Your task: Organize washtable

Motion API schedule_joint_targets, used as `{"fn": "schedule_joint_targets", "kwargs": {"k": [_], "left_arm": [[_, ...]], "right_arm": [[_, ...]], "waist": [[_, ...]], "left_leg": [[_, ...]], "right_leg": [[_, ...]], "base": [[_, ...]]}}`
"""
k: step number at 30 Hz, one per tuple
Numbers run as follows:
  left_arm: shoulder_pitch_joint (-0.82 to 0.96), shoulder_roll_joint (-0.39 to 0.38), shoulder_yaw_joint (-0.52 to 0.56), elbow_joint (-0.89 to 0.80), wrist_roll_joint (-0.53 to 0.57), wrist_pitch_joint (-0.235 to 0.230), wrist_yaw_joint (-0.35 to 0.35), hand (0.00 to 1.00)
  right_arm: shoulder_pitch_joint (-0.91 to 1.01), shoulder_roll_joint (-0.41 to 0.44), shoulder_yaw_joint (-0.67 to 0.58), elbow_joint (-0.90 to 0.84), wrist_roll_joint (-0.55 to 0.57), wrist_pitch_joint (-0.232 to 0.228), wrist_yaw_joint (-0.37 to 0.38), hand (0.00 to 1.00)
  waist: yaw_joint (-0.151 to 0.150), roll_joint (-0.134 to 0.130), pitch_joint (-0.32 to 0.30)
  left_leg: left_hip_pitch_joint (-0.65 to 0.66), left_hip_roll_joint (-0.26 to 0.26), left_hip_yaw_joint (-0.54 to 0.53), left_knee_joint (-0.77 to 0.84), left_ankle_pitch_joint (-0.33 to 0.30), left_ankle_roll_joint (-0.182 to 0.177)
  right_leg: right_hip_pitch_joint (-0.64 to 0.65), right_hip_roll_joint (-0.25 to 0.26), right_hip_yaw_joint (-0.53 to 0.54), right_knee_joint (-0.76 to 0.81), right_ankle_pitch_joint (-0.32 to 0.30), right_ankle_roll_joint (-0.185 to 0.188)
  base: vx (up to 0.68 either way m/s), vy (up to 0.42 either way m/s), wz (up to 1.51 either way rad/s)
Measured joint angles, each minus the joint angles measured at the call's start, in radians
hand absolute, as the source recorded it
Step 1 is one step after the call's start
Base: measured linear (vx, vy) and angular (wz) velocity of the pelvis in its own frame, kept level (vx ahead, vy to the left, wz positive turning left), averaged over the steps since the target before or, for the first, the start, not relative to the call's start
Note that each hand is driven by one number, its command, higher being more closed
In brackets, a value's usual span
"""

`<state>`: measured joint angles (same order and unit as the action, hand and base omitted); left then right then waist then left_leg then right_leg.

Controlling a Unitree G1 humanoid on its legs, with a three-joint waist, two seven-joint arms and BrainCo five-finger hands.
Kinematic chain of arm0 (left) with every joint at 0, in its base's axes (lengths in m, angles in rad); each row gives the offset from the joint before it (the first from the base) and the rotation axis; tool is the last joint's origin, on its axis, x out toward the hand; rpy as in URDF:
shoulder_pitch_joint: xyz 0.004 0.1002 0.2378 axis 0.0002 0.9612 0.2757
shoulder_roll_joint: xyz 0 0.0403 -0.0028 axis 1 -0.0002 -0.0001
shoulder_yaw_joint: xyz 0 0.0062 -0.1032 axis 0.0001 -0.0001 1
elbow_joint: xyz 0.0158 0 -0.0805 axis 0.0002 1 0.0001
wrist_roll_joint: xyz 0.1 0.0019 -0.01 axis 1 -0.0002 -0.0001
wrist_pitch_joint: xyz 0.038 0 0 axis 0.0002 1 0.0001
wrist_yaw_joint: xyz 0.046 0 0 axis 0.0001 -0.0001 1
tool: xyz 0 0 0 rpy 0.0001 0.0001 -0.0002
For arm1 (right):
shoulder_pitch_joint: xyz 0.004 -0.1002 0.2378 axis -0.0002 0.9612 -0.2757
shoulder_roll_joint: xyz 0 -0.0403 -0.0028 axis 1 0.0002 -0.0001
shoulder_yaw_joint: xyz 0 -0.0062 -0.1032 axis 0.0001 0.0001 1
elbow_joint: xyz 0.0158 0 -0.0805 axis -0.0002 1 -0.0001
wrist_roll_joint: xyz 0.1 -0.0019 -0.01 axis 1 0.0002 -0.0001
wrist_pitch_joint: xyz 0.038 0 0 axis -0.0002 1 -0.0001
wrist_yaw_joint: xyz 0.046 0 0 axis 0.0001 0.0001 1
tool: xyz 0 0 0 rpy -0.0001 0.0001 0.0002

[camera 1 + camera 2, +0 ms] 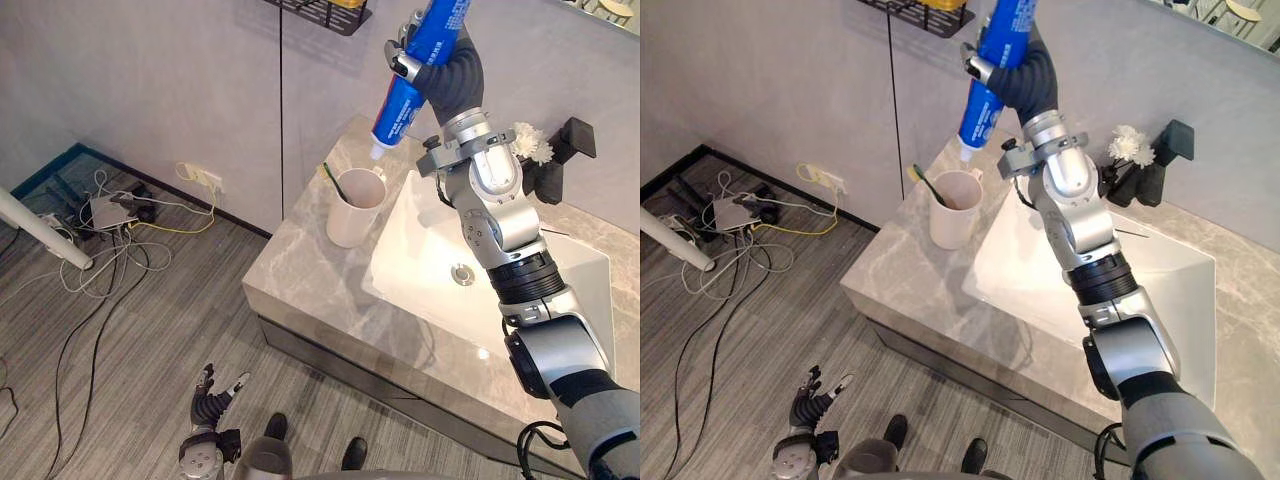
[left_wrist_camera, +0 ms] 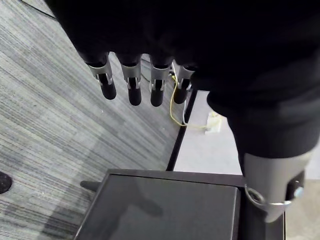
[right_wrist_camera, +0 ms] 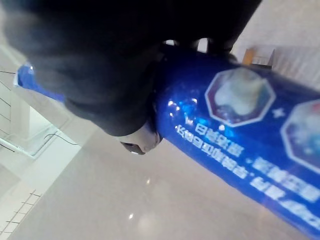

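Your right hand has its fingers wrapped around the blue plastic toothpaste tube, which it holds in the air above the white ceramic cup, with the tube's white cap end tilted down toward the cup. A green toothbrush leans inside that cup. Your left hand hangs well below the cup, near the floor, with its fingers loose and straight.

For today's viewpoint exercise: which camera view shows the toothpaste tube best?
Left eye view: the toothpaste tube, cap down in the right hand, stands out above the cup. Right eye view shows much the same; right wrist view, its blue side close up.
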<state>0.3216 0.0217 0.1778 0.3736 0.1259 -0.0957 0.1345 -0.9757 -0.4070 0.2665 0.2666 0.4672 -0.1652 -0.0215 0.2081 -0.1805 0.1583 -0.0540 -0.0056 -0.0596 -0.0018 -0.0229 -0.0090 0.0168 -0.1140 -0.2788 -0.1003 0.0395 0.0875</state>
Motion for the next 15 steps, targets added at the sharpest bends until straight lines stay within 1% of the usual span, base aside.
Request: {"fn": "schedule_joint_targets", "kwargs": {"k": [4,7,13,15], "left_arm": [[-0.001,0.003,-0.016,0.01,0.0,0.0,0.0,0.0],[-0.003,0.003,-0.023,0.015,0.0,0.0,-0.001,0.0],[-0.022,0.003,-0.033,0.029,0.002,0.0,0.0,0.0],[-0.03,0.003,-0.043,0.029,0.002,-0.001,0.0,0.0]], "right_arm": [[-0.009,0.006,0.021,0.004,-0.018,0.002,0.0,1.0],[-0.009,0.006,0.026,0.004,-0.051,0.016,0.001,1.0],[-0.003,0.009,0.026,0.004,-0.086,0.016,0.001,1.0],[0.007,0.009,0.027,0.005,-0.096,0.016,0.001,1.0]], "waist": [[0.002,-0.002,0.015],[0.002,-0.001,0.019],[0.003,-0.001,0.021],[0.004,-0.001,0.034]], "left_leg": [[-0.009,0.003,-0.002,0.007,0.0,0.0],[-0.014,0.005,-0.008,0.009,0.0,0.0],[-0.018,0.005,-0.009,0.01,0.0,0.0],[-0.018,0.005,-0.008,0.011,0.0,0.0]], "right_leg": [[-0.005,0.003,-0.002,0.0,0.0,-0.001],[-0.006,0.005,-0.01,0.0,0.0,-0.001],[-0.009,0.005,-0.012,0.0,0.0,-0.001],[-0.009,0.005,-0.012,0.0,0.0,-0.001]], "base": [[0.0,0.0,0.0],[-0.02,-0.007,0.06],[0.0,0.0,0.01],[0.0,0.0,0.0]]}}
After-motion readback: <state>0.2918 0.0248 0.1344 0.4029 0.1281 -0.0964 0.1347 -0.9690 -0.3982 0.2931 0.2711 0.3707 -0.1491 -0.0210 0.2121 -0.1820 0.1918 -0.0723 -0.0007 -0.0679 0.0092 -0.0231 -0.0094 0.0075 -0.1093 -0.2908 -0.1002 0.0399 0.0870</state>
